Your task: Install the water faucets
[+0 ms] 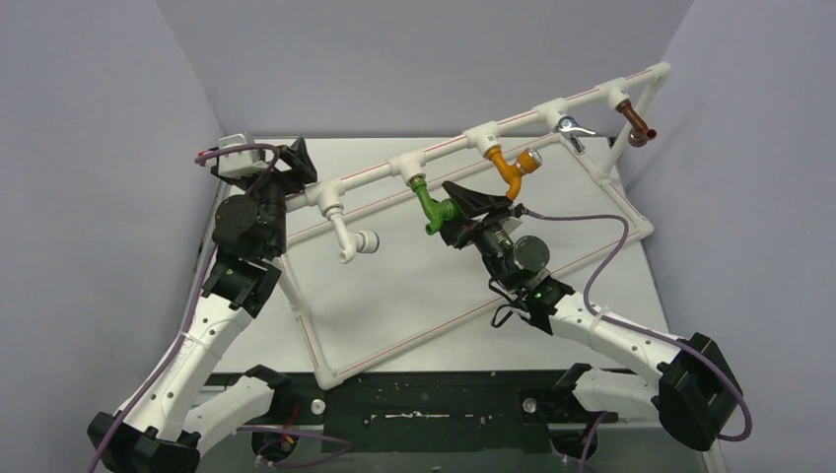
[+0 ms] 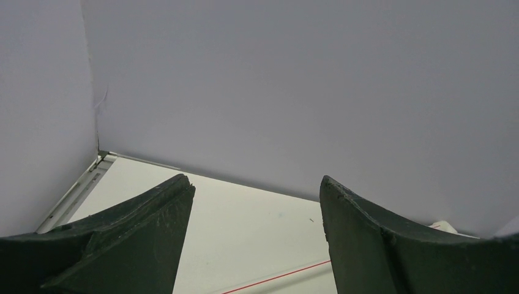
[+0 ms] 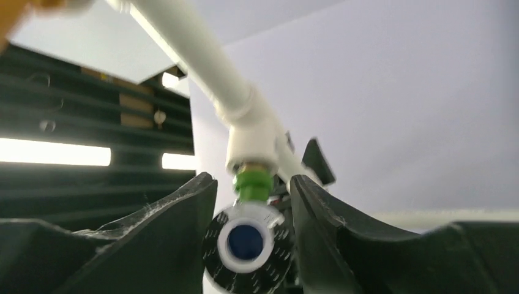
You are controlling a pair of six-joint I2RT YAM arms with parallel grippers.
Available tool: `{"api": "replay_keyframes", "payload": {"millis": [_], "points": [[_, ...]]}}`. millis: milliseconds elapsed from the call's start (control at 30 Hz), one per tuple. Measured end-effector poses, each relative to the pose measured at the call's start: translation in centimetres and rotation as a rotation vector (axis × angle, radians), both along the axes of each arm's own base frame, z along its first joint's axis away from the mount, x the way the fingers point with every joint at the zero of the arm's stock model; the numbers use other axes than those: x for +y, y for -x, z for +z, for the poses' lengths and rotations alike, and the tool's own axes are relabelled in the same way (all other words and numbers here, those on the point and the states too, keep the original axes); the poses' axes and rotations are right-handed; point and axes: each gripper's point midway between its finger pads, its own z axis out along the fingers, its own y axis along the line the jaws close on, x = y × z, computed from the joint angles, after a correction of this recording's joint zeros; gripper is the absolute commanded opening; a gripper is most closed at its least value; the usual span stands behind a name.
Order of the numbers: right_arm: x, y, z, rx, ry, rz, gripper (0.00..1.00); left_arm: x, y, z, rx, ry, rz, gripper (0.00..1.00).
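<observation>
Screwing the green faucet [image 1: 431,207] into its tee fitting [image 3: 251,144], over mid-table toward the far edge.
Between the opening jaws of the right gripper [image 1: 461,209] (letting go of it), with the neck already entered in the white pipe frame [image 1: 370,175]. By the far-left corner, left gripper [image 2: 254,211] parked with jaws spread on nothing. Next, likely: wrist turns kept square to avoid cross-threading, once gripped again.

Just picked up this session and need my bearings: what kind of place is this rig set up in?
Likely a lab test cell: plain grey walls box in a white table, and the green faucet and others hang from a free-standing white pipe frame.
</observation>
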Motion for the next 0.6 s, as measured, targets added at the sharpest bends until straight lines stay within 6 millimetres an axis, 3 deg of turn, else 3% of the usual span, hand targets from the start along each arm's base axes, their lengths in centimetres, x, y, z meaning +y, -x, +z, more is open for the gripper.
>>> {"api": "replay_keyframes", "payload": {"millis": [167,400,600], "points": [[-1.4,-3.0,-2.6,0.077,0.050,-0.121,0.57,-0.1,0.1,0.0,0.001,-0.002,-0.009,0.73],[-1.6,-3.4,-3.3,0.096,0.070,-0.142,0.68,-0.2,0.1,0.0,0.000,-0.002,-0.012,0.73],[-2.0,-3.1,-4.0,0.092,0.096,-0.155,0.72,-0.2,0.1,0.0,0.000,-0.003,-0.014,0.73]]}}
